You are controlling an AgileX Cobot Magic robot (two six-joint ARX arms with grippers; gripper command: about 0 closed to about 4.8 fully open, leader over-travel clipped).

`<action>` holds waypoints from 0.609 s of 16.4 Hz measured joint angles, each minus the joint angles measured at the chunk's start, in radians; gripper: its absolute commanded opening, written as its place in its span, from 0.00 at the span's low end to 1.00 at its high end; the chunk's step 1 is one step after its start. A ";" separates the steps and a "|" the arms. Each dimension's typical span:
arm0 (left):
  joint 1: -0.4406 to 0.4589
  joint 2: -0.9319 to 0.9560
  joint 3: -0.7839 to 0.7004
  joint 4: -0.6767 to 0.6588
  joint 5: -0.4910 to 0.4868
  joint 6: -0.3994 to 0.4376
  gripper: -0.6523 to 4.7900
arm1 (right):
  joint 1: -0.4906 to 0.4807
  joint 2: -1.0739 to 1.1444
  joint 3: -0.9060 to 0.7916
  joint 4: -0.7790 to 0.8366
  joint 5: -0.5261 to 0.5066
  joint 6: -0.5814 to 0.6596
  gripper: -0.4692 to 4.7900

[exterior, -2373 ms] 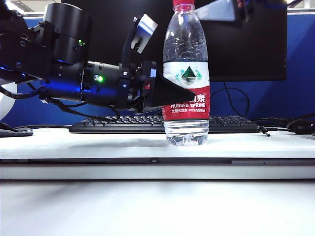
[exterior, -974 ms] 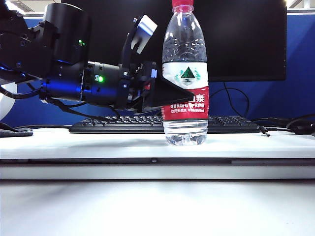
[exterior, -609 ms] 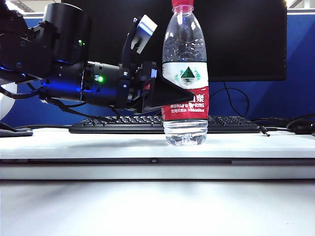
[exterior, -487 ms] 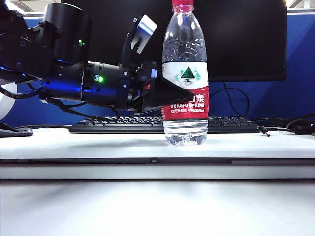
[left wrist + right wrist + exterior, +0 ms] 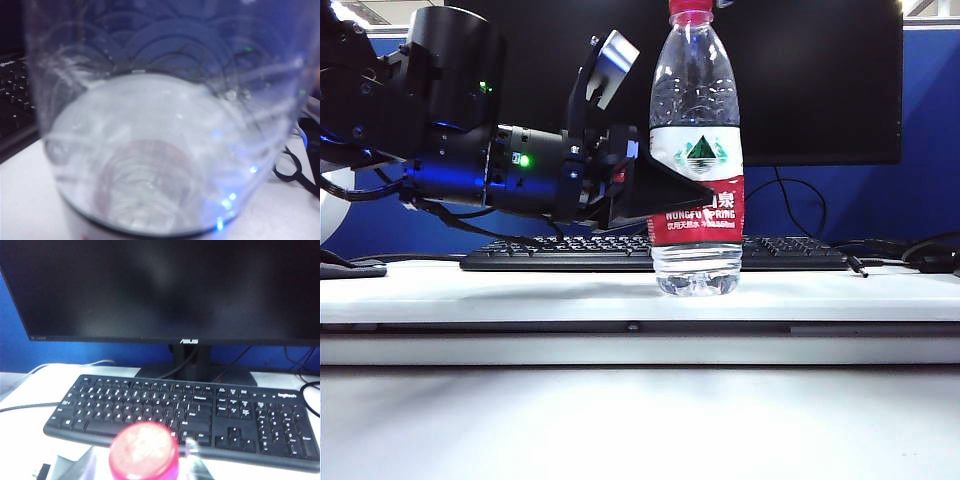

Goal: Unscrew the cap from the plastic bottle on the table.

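The left gripper [image 5: 705,190] reached in level from the left, clamped on the plastic bottle [image 5: 697,150] at its label. The bottle stood upright on the white table [image 5: 520,290], before a black keyboard [image 5: 570,255] and a dark monitor [image 5: 160,285]. The right gripper was out of sight; its camera looked down at the red cap [image 5: 144,450] still on.

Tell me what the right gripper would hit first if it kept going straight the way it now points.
Probably the cap: the right wrist view looks down on it from close above, atop the plastic bottle, which the left gripper holds. The right gripper's fingers aren't visible, so alignment is uncertain.
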 measured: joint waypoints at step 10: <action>0.002 0.000 0.000 0.000 0.000 -0.008 0.11 | -0.002 0.016 0.000 -0.011 -0.024 0.026 0.46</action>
